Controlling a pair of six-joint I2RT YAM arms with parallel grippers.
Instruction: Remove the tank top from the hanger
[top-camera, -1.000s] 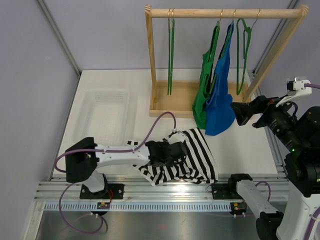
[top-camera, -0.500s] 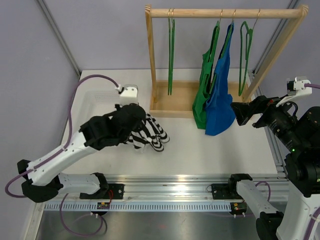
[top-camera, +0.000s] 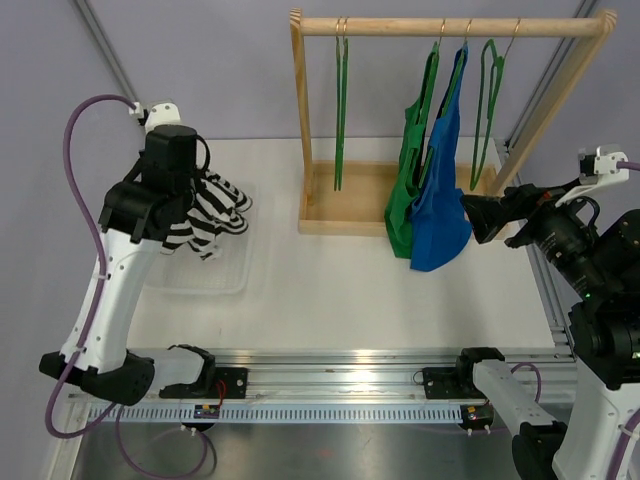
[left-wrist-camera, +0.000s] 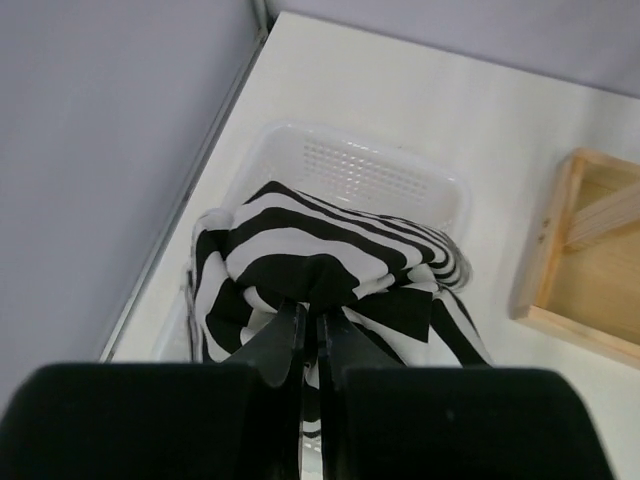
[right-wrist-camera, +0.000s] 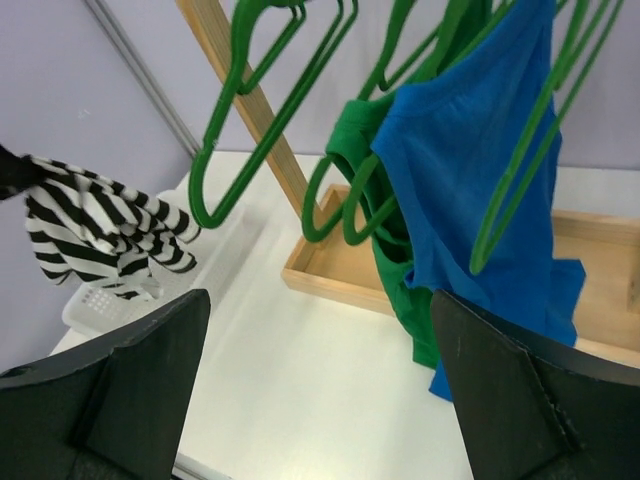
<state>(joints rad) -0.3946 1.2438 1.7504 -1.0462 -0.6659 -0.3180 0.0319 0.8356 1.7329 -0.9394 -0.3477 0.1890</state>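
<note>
The table (top-camera: 350, 300) carries the rack (top-camera: 400, 26) at its far edge, where a blue top (top-camera: 440, 200) and a green top (top-camera: 403, 200) hang side by side from the bar. The basket (top-camera: 225, 280) sits along the table's left edge. Above it hangs the striped top (top-camera: 205, 210) (bunched into a wad), with my left gripper (left-wrist-camera: 312, 318) clamped tight on the cloth. My right gripper (right-wrist-camera: 320, 305) is spread wide, grasping nothing, near the blue top.
</note>
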